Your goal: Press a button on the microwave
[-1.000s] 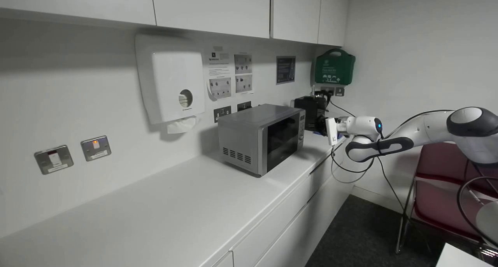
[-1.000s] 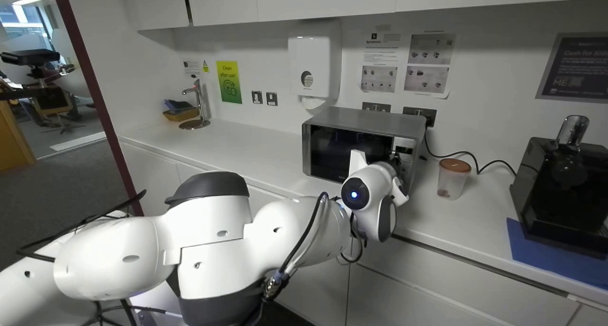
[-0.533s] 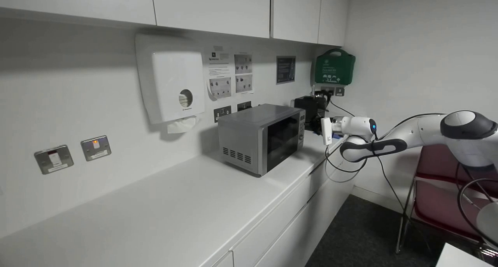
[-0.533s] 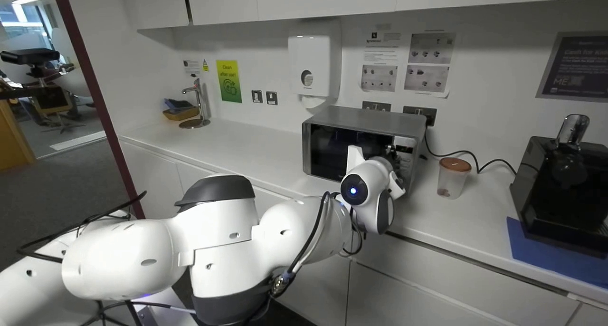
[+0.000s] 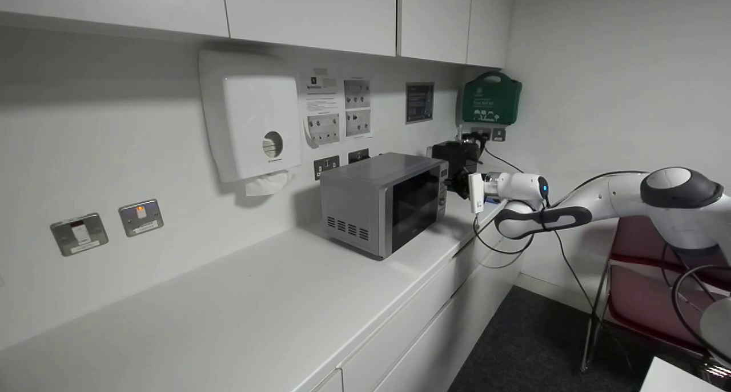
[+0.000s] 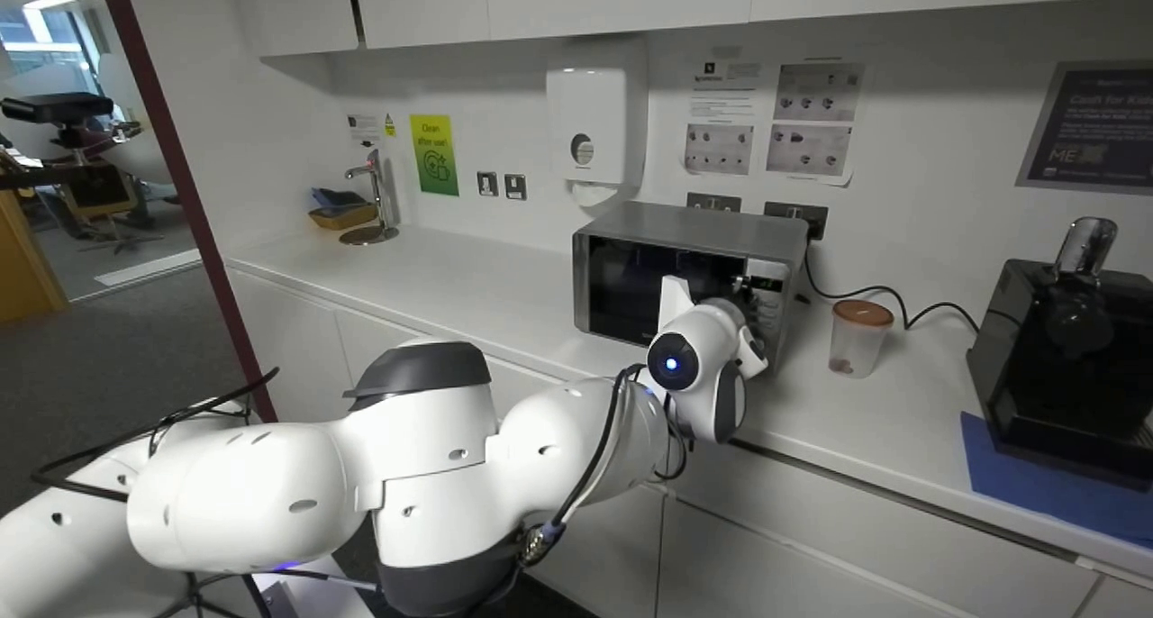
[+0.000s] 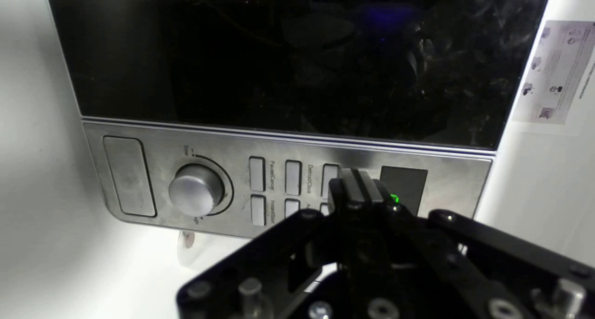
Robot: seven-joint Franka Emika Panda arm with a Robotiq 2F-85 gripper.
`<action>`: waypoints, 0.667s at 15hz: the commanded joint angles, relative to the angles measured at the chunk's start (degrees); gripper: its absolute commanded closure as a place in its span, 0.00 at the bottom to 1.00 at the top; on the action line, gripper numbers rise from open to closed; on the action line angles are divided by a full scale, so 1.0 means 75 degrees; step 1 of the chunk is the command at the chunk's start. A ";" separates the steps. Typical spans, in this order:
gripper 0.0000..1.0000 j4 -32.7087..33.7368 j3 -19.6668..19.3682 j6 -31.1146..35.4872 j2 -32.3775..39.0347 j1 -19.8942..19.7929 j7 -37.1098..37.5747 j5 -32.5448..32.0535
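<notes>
On the microwave [image 7: 279, 82], the end effector [image 7: 361, 185] partly hid the display [image 7: 405, 179] and some buttons [image 7: 292, 206]; contact was unclear. In an exterior view, the right edge cut off the coffee machine [image 6: 1054, 366].

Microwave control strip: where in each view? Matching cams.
In an exterior view: control strip right of centre, mid-height, at the front of the microwave.
In an exterior view: control strip right of centre, partly hidden by the arm.
Wrist view: control strip runs sideways just below centre, partly covered by the hand.
Shared landmark: dark door window, left of the strip in both exterior views, above it in the wrist view.
</notes>
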 commanded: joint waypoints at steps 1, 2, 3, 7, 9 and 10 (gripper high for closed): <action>1.00 0.0297 0.0317 -0.0274 0.0258 -0.0009 -0.0039 -0.0286; 1.00 0.0296 0.0329 -0.0294 0.0273 -0.0020 -0.0044 -0.0289; 1.00 0.0296 0.0331 -0.0326 0.0273 -0.0027 -0.0053 -0.0284; 1.00 0.0293 0.0398 -0.0530 0.0325 -0.0052 -0.0167 -0.0229; 1.00 0.0282 0.0460 -0.0637 0.0358 -0.0059 -0.0233 -0.0195; 1.00 0.0285 0.0504 -0.0694 0.0386 -0.0059 -0.0271 -0.0175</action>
